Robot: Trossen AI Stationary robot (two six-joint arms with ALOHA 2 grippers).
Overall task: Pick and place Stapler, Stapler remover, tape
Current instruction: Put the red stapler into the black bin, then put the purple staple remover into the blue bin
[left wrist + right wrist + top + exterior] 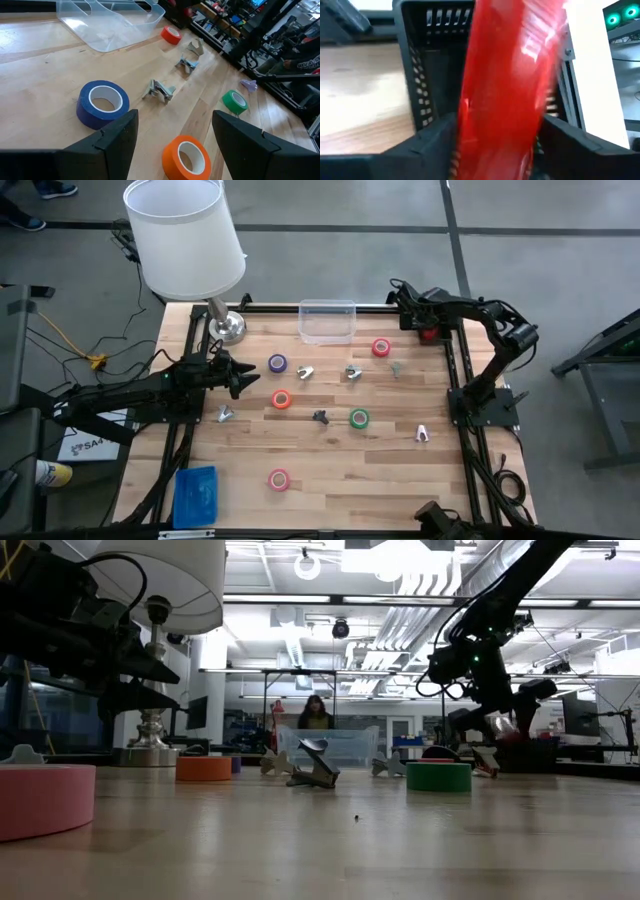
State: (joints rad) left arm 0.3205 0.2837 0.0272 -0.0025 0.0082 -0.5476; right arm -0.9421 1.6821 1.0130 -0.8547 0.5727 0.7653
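The red stapler (505, 65) fills the right wrist view, and my right gripper (497, 135) is opening around it. In the high view that gripper (425, 320) is over the table's far right corner, with a bit of the stapler (430, 333) showing. My left gripper (175, 125) is open and hovers at the table's left, near the blue-purple tape roll (102, 102) and the orange one (187, 155). The red (380, 347), green (358, 418) and pink (278, 478) rolls lie flat on the wood. Several silvery claw-shaped staple removers (353, 371) are scattered between them. My right gripper releases the stapler's red body (470, 125) from between its two fingers (432, 142), which lie across its length. The stapler is lifted clear of the table (512, 737), above a black perforated basket at the table's edge.
A clear plastic container (327, 320) sits at the middle of the far edge. A white-shaded lamp (185, 235) stands on its base (228, 328) at the far left. A blue flat object (195, 495) lies at the near left corner. A person (316, 712) shows far behind the table.
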